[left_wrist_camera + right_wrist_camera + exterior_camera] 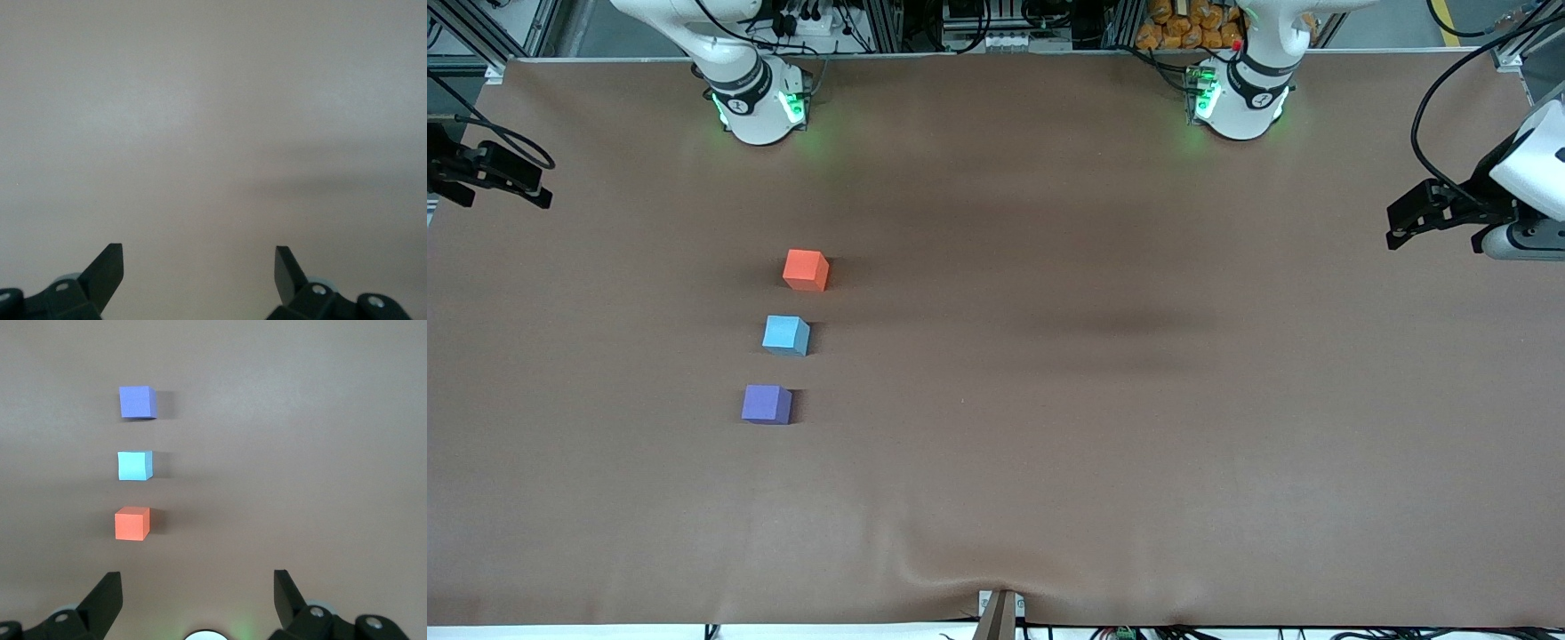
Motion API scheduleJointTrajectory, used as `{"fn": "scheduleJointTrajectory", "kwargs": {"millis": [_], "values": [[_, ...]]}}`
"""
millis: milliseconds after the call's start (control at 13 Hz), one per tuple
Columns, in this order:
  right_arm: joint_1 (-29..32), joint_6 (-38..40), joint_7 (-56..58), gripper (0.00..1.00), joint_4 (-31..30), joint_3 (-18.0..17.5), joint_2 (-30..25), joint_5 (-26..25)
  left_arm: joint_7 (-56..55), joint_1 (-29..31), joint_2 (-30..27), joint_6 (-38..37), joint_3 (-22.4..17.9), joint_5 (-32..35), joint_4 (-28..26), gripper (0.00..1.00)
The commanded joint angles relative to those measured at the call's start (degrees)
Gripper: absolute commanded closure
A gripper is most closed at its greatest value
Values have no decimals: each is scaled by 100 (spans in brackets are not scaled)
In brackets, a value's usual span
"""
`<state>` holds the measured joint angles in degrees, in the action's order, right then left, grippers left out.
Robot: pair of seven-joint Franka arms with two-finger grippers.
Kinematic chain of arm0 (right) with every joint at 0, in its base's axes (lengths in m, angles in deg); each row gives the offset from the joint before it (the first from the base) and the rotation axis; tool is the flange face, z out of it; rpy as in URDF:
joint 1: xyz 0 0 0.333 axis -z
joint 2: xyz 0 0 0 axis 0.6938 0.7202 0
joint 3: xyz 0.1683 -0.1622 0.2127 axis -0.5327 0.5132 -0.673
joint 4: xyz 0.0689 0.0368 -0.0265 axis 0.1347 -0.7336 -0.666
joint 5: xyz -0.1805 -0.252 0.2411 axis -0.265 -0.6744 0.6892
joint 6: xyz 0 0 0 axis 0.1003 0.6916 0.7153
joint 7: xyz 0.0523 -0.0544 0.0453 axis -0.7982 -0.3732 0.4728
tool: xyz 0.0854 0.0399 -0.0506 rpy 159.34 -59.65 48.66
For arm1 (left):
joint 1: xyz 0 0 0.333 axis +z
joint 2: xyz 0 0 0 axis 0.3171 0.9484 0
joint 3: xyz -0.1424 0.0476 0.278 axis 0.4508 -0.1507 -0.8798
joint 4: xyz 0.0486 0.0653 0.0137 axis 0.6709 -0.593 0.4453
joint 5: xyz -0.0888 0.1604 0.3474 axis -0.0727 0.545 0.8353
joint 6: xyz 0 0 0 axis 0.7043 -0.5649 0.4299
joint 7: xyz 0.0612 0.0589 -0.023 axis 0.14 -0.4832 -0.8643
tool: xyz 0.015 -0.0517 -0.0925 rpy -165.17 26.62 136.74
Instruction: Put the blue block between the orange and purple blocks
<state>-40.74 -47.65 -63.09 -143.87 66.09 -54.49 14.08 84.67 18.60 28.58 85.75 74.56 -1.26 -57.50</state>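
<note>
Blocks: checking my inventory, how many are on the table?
3, in a row: orange block farthest from the front camera, blue block between, purple block nearest. None seem hidden.

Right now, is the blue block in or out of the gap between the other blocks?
In: the blue block sits between the orange block and purple block.

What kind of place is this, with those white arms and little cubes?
Probably a robotics lab: two arm bases fixed to a brown-covered table, cables and metal framing along its edge, and three blocks as practice pieces.
</note>
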Motion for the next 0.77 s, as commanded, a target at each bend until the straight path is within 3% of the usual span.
{"fn": "scheduleJointTrajectory", "kwargs": {"millis": [0,692], "values": [[77,91,-57,0,118,-72,64,-16,110,33,-11,-89,25,-8,89,0],[120,109,-48,0,100,-46,73,-7,119,33,-301,-388,78,-17,81,0]]}}
